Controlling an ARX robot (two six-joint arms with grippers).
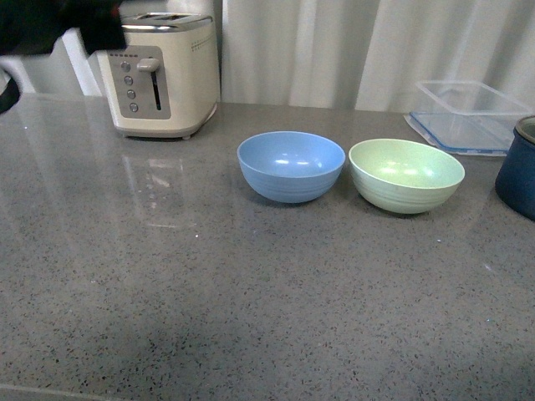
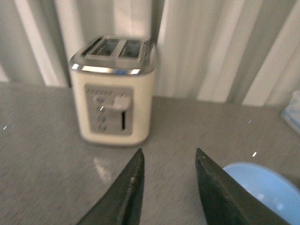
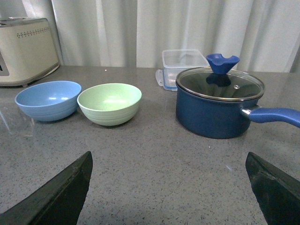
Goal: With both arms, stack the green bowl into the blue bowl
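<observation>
Front view: the blue bowl point(image 1: 291, 165) stands upright near the middle of the grey countertop point(image 1: 167, 292). The green bowl point(image 1: 406, 174) stands upright just beside it at its 3 o'clock; I cannot tell whether their rims touch. A cream toaster point(image 1: 159, 71) sits at 10 o'clock from the blue bowl, against the pale curtain point(image 1: 318, 50). A clear plastic container point(image 1: 468, 113) lies at 1 o'clock from the green bowl. The dark navy pot point(image 1: 518, 167) is at the green bowl's 3 o'clock, cut off by the frame edge. A black piece of the left arm point(image 1: 50, 25) shows in the picture's 10 o'clock corner, well apart from both bowls.

Left wrist view: the left gripper point(image 2: 168, 187) hangs over the countertop with its jaws apart and bare counter between them. It faces the toaster, and part of the blue bowl lies beside one finger.

Right wrist view: the right gripper point(image 3: 168, 187) has its jaws spread wide, clamped on nothing. Both bowls, the lidded pot and the container lie beyond it.
</observation>
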